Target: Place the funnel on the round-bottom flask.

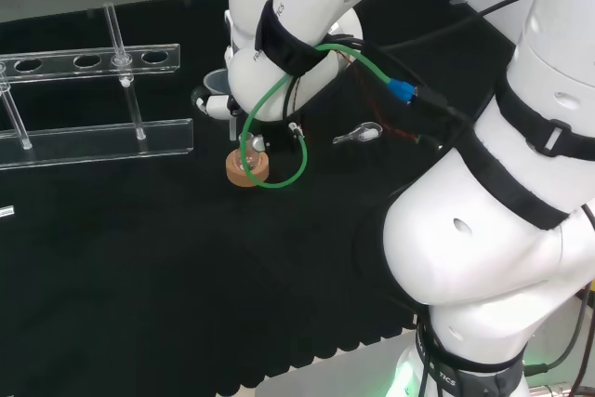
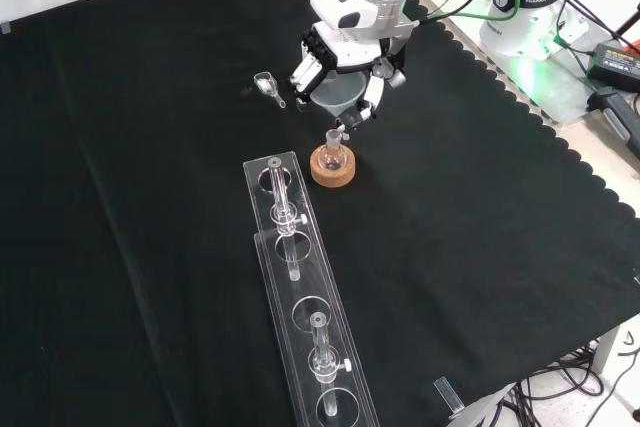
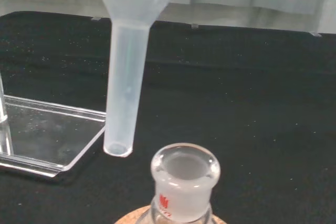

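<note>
Translucent plastic funnel (image 2: 338,95): held in the hand (image 2: 345,65), its wide cone ringed by the curled black and white fingers (image 2: 306,71), which close on it from both sides in the front view. Stem (image 3: 124,87) points down below the fingertips, upright, its open tip in the air and touching nothing. In the wrist view the tip hangs just beside the flask mouth, about level with the rim and off to one side, not inside it.

Clear glass round-bottom flask (image 2: 333,152): below the fingers, nearer the camera in the front view. Frosted neck (image 3: 185,174) upright, mouth open and unoccupied. Bulb seated in its stand.

Cork ring (image 2: 332,167): stand under the flask, flat on the cloth, directly beneath the fingertips in the front view. In the head view it sits just below the white arm link, with a green cable (image 1: 296,151) looped past it.

Clear plastic tube rack (image 2: 305,297): long, lying on the cloth beyond the flask from the fingers, near end just beside the cork ring without touching. Some tubes stand in its holes; count not certain.

Small clear glass vessel: on the cloth near the fingers, to their left in the front view, apart from them.

Black cloth (image 2: 480,247): covers the bench under all items.
</note>
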